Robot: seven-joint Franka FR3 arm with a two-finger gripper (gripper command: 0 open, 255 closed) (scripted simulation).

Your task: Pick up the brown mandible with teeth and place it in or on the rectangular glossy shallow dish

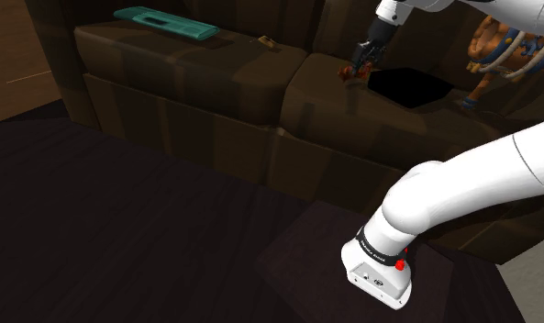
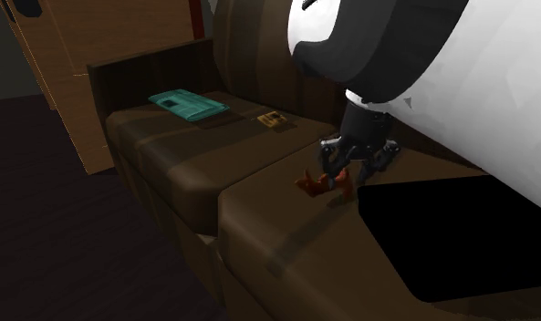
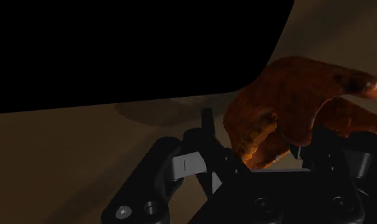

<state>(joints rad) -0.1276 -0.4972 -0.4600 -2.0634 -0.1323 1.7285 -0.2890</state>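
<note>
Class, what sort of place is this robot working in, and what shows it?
Probably a living room: a big brown sofa with broad seat cushions, a dark floor in front of it, and a flat teal thing lying on one cushion.

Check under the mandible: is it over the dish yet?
Not yet. Below the mandible is brown sofa cushion; the black dish starts just beside it. The end effector and the mandible itself cover the contact spot, so resting or lifted is unclear.
</note>
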